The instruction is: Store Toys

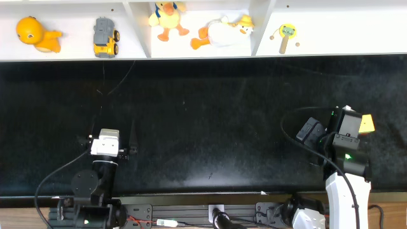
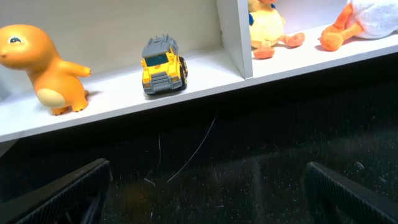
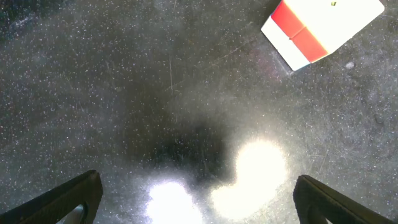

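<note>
A small cube point(image 3: 323, 25) with red and white faces lies on the black table, a short way ahead of my open right gripper point(image 3: 199, 202) and off to one side. From above the cube point(image 1: 366, 123) shows a yellow face beside the right gripper point(image 1: 341, 121), at the table's right edge. My left gripper point(image 2: 208, 196) is open and holds nothing, well above the table and facing the white shelf point(image 2: 124, 81). On that shelf stand an orange dinosaur point(image 2: 50, 68) and a yellow truck point(image 2: 163, 65).
The white shelf point(image 1: 203, 54) runs along the table's far edge. Its other compartments hold a yellow plush duck point(image 1: 168, 19), a white plush duck point(image 1: 222, 30) and a green rattle point(image 1: 287, 33). The left gripper point(image 1: 108, 135) sits at the near left.
</note>
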